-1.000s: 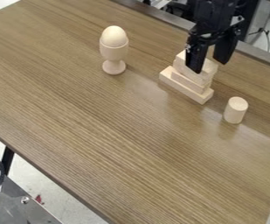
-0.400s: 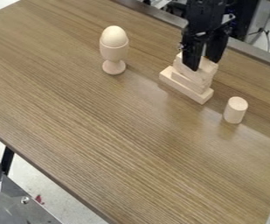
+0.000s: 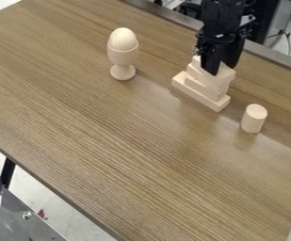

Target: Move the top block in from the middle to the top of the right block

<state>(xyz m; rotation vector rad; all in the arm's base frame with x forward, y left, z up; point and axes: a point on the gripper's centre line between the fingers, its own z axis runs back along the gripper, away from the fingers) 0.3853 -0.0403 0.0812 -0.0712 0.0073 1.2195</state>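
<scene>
Pale wooden top block (image 3: 223,76) sits on the middle stack (image 3: 204,97), at the black gripper (image 3: 220,68); spread or pinching, I cannot tell. An off-centre grip could drag lower blocks (image 3: 202,88) along.

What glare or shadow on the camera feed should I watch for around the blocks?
Camera view: pale glare on the table in front of the block stack and near the cylinder; stack's edges still distinguishable; dark claw shows little surface detail.

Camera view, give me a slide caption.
Black robot arm at stacked pale wooden blocks, between an egg-topped wooden cup and a short wooden cylinder.
</scene>
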